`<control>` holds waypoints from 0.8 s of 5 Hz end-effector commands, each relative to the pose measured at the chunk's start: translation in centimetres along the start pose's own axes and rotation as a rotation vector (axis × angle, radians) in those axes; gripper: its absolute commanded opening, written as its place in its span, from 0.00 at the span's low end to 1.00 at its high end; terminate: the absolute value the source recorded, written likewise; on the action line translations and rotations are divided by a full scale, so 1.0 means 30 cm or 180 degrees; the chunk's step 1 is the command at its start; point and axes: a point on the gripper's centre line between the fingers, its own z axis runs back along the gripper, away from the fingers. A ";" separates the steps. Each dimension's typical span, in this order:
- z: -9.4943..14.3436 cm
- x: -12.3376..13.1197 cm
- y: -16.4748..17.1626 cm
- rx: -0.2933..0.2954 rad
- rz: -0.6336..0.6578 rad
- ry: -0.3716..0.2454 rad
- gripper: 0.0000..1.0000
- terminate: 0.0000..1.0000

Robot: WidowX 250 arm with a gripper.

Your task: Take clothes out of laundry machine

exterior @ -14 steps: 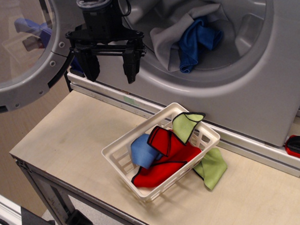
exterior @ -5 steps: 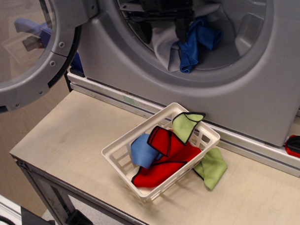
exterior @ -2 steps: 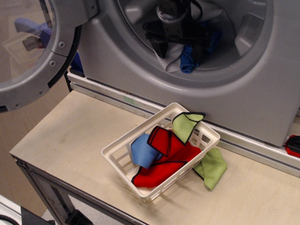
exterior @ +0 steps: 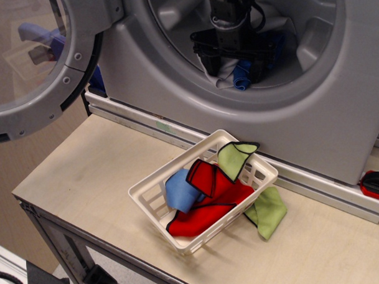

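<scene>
Your gripper (exterior: 235, 64) is inside the drum of the laundry machine (exterior: 338, 112), reaching down from 12 o'clock onto the clothes heaped on the drum floor. Its two dark fingers (exterior: 206, 59) stand apart and straddle the heap, one on the grey side, one on the blue side, so it reads as spread and poised around fabric, not yet clenched on anything. Whether the tips already press into the cloth you cannot tell; the arm body hides the contact.

The grey cloth (exterior: 226, 74) shows as a pale fold between the fingers, with more of it draped up the drum wall at 1 o'clock. The blue cloth (exterior: 242, 75) peeks out just beside it, toward 3 o'clock, and the two seem tangled together, which is probably why the gripper spans both.

The door (exterior: 31, 66) is swung fully open to 9 o'clock, leaving the mouth clear for the arm.

On the bench (exterior: 91, 170), the white basket (exterior: 148, 194) sits directly at 6 o'clock from the drum mouth, a short drop for anything pulled out. It already holds a red cloth (exterior: 210, 200), a light blue cloth (exterior: 180, 191) and a green cloth (exterior: 235, 159); another green cloth (exterior: 266, 211) lies against its side at 4 o'clock.
</scene>
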 end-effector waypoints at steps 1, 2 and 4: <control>0.052 0.008 0.062 -0.0088 0.0301 0.0053 0.00 0.00; 0.045 -0.015 0.106 0.0000 0.0439 0.0140 0.00 0.00; 0.140 -0.147 0.142 -0.0017 0.0110 0.0257 0.00 0.00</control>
